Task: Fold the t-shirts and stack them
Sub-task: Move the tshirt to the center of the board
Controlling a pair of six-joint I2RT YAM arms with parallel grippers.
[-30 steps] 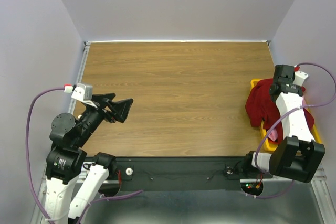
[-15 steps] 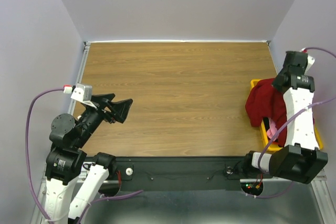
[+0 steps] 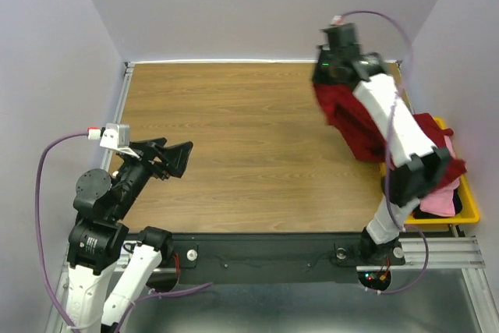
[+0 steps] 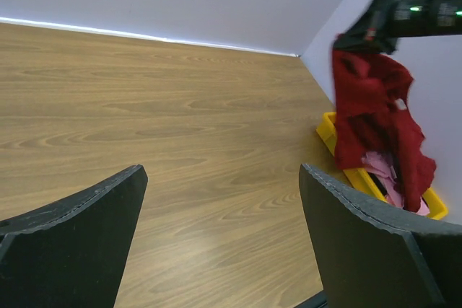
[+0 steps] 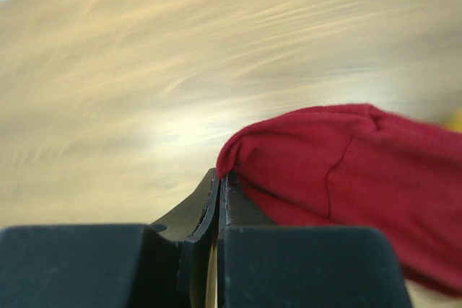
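Observation:
My right gripper [image 3: 327,76] is shut on the dark red t-shirt [image 3: 355,126] and holds it high over the table's far right; the cloth hangs down and trails to the yellow bin [image 3: 460,216]. The red shirt also shows in the right wrist view [image 5: 339,178], pinched at the jaws [image 5: 220,178], and in the left wrist view [image 4: 372,117]. A pink t-shirt [image 3: 438,200] lies in the bin. A black shirt is not clearly seen. My left gripper [image 3: 178,157] is open and empty above the table's near left [image 4: 220,200].
The wooden table [image 3: 249,138] has walls at the back and both sides. The yellow bin stands at the right edge, by the right arm's base. A black rail [image 3: 265,247] runs along the near edge.
My right gripper has risen and swung from over the bin to the far right of the table, pulling the dark red t-shirt up and out. The left arm has barely moved.

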